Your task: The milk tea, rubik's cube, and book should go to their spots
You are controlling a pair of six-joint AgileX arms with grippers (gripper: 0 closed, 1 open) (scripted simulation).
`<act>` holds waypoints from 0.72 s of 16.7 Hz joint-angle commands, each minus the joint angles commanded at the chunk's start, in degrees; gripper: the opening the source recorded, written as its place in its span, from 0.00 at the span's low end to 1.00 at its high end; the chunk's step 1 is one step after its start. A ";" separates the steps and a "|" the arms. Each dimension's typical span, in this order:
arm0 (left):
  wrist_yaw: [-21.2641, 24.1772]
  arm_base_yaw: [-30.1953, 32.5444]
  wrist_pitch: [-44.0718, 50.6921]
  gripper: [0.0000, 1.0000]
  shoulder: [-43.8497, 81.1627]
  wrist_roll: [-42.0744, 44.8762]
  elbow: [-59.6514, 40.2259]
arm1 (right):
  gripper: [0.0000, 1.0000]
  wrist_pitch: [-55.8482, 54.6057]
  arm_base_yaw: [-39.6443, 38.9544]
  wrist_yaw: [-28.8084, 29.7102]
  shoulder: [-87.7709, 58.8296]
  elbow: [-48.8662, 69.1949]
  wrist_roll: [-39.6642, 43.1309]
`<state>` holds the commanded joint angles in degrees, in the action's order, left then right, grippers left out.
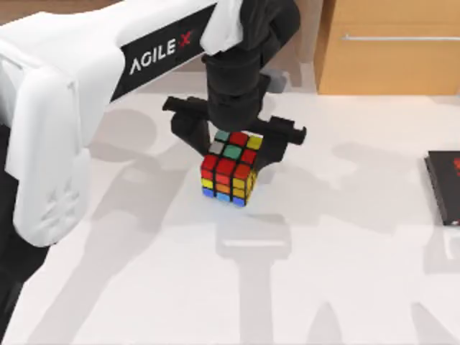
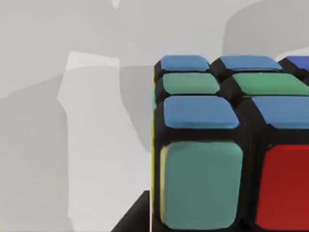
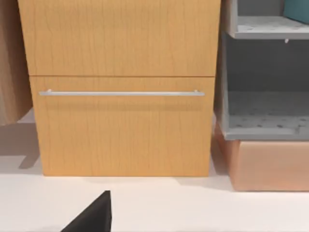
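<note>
The rubik's cube (image 1: 228, 172), black-edged with red, yellow, orange, blue and teal stickers, is held up off the table, mid-view toward the back. My left gripper (image 1: 231, 147) reaches down over it, one finger on each side, shut on the cube. In the left wrist view the rubik's cube (image 2: 227, 145) is very close, and a black fingertip (image 2: 137, 217) lies against its yellow side. A black fingertip (image 3: 94, 215) of my right gripper points at the cabinet. A teal corner (image 3: 297, 8) rests on the upper shelf; I cannot tell if it is the book. The milk tea is out of view.
A wooden drawer cabinet (image 3: 120, 96) with a metal handle stands at the table's back right. Beside it is a grey two-level shelf (image 3: 265, 128) on a tan base. A thin black book with a red mark (image 1: 445, 187) lies at the right edge.
</note>
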<state>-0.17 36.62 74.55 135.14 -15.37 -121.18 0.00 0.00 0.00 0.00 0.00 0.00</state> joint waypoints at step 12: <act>-1.23 -12.52 -42.71 0.00 -36.96 13.30 23.96 | 1.00 0.00 0.00 0.00 0.00 0.00 0.00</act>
<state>-1.40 24.11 31.84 98.18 -2.07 -97.23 0.00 0.00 0.00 0.00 0.00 0.00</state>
